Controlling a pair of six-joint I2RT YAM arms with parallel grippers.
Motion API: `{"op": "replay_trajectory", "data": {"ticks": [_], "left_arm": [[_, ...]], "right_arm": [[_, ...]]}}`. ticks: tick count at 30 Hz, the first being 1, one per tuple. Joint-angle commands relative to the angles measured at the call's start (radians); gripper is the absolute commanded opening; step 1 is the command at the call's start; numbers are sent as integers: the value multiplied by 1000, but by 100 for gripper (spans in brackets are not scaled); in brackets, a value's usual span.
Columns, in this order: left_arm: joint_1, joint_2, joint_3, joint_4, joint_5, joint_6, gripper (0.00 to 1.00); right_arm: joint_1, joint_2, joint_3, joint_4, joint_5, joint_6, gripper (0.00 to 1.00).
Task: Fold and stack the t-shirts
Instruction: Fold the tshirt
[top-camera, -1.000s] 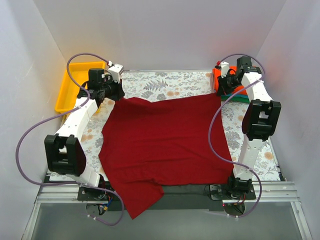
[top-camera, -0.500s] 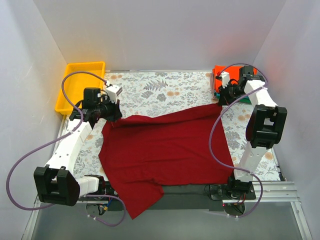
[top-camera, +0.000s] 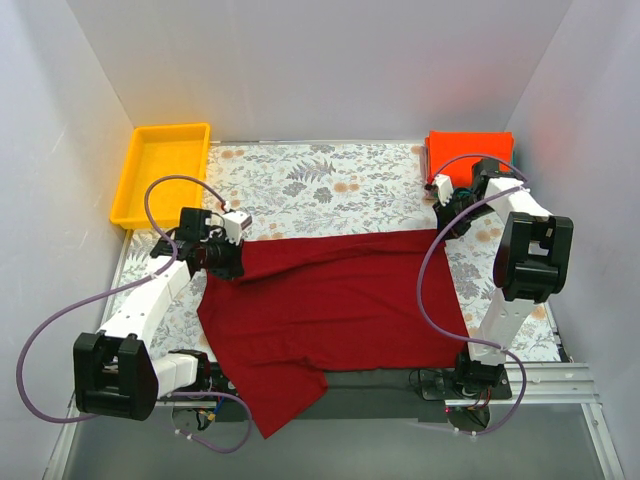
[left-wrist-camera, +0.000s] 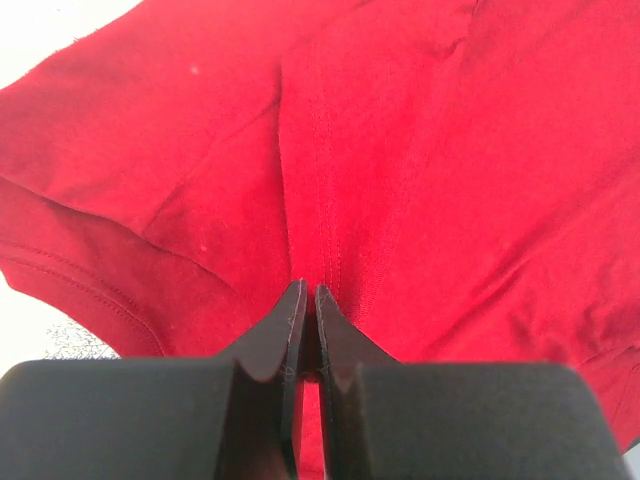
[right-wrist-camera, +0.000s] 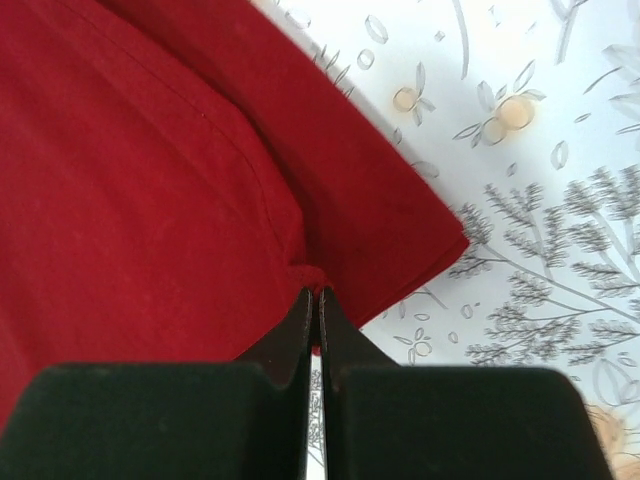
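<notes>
**Crimson tee (top-camera: 330, 300) clamped at both far corners**

Left gripper (top-camera: 230, 262): jaws pressed together on cloth at the tee's far-left corner. In my left wrist view the tips (left-wrist-camera: 308, 300) meet with a ridge of red fabric pinched between them, and seam lines run straight up from the pinch.

Right gripper (top-camera: 440, 230): same, clenched on the far-right corner. In my right wrist view the tips (right-wrist-camera: 316, 300) close on a small bunch of red cloth just inside the corner. At least two layers show at that corner, so the edge I hold is doubled over.

Where the crimson tee is:
- Spread on the floral cloth (top-camera: 320, 185), covering its near half.
- Far edge runs roughly straight between my two grippers, across the middle of the cloth.
- Near part drapes over the front edge, between my arm bases.
- One sleeve (top-camera: 285, 400) hangs down on the left side of that edge.
- Some wrinkles near the left pinch; the middle lies fairly flat.

Other items:
- Orange-red tee (top-camera: 470, 148) sits at the far-right corner, well apart from the crimson one, just beyond my right gripper.
- Yellow tray (top-camera: 170, 127) sits at the far-left corner, beside the floral cloth and apart from my left gripper.
</notes>
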Motion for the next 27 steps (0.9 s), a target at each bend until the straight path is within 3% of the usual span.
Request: {"op": "replay_trajectory", "data": {"ticks": [1, 9, 11, 12, 13, 16, 17, 21, 27], "left_arm": [[-7, -12, -23, -28, 17, 66, 0], [-30, -21, -76, -120, 32, 236, 1], [-33, -25, -76, -187, 66, 299, 14], [-33, -30, -76, -205, 69, 325, 18], [-33, -41, -75, -221, 71, 351, 29], [-33, -44, -44, -245, 92, 355, 35], [-33, -38, -14, -240, 112, 340, 36], [-33, 39, 61, -179, 178, 240, 38], [-36, 255, 173, -1, 161, 36, 42]], "right_arm": [[-5, -33, -34, -18, 15, -57, 1], [-6, -66, -99, -18, 65, -116, 1], [-6, -78, -116, -19, 91, -142, 4], [-6, -83, -120, -21, 101, -150, 11], [-8, -95, -125, -24, 114, -167, 29], [-13, -125, -110, -54, 107, -188, 60], [-14, -133, -88, -83, 95, -187, 63], [-13, -159, -27, -110, 32, -144, 66], [27, -90, 54, -125, -19, -43, 60]]}}
